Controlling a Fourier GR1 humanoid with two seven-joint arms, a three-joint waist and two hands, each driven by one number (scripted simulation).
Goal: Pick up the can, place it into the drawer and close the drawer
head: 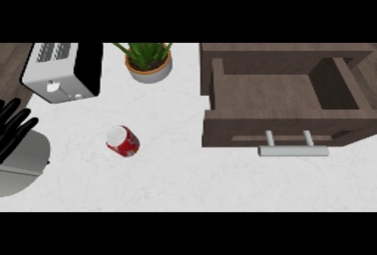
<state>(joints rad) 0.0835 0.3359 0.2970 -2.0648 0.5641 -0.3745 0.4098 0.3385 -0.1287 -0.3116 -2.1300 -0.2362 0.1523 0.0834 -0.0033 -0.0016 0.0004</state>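
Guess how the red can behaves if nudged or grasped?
The can seems to stand upright on the white counter, so a nudge probably slides or tips it. Its rounded, glossy-looking wall may slip. Likely rigid and light.

A red can (123, 141) stands on the white worktop (169, 174), left of the open drawer (283, 97). The left robot hand (15, 124) rests open at the left edge.

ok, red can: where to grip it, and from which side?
Grip the can across its red side wall, coming from above. It stands upright on the counter, silver end up, with open counter around it. The left hand is nearest, resting open at the left edge.
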